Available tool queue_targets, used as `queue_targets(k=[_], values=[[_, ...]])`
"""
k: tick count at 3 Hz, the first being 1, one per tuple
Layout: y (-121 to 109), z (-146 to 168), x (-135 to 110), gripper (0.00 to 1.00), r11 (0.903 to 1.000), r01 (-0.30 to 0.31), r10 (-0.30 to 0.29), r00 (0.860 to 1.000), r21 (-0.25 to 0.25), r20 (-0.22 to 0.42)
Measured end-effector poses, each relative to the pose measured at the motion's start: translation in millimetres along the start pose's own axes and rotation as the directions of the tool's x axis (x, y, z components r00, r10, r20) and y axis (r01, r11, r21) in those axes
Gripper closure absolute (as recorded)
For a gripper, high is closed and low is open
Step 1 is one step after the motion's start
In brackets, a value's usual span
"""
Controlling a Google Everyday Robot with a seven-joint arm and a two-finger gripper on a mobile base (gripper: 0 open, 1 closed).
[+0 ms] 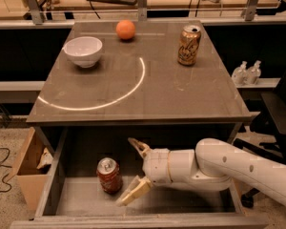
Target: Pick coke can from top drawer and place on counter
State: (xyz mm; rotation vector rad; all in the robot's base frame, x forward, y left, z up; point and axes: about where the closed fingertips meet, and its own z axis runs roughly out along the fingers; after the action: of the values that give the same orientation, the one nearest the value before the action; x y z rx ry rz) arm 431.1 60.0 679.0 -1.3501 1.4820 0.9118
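The red coke can [109, 175] stands upright on the floor of the open top drawer [190, 202], towards its left side. My gripper [132, 170] is inside the drawer just to the right of the can, fingers spread open, one fingertip [135, 144] above and behind the can's level and the other [128, 197] low by the can's base. It holds nothing and does not touch the can. The white arm reaches in from the right. The counter [181, 94] with its white arc lies above the drawer.
On the counter stand a white bowl [83, 51] at the back left, an orange [126, 29] at the back middle and a tan-gold soda can [188, 45] at the back right. A cardboard box [26, 168] sits on the floor at the left. Two small bottles [246, 72] stand at the right.
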Motion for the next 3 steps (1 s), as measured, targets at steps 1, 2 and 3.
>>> queue_targets(k=[1, 2, 3], values=[[-1, 15, 4, 0.0, 0.9998, 0.008, -0.008, 0.999, -0.018, 0.039], [0, 25, 5, 0.0, 0.9991, 0.022, -0.019, 0.996, -0.035, 0.085], [4, 36, 1, 0.0, 0.9973, 0.041, -0.032, 0.991, -0.062, 0.134]])
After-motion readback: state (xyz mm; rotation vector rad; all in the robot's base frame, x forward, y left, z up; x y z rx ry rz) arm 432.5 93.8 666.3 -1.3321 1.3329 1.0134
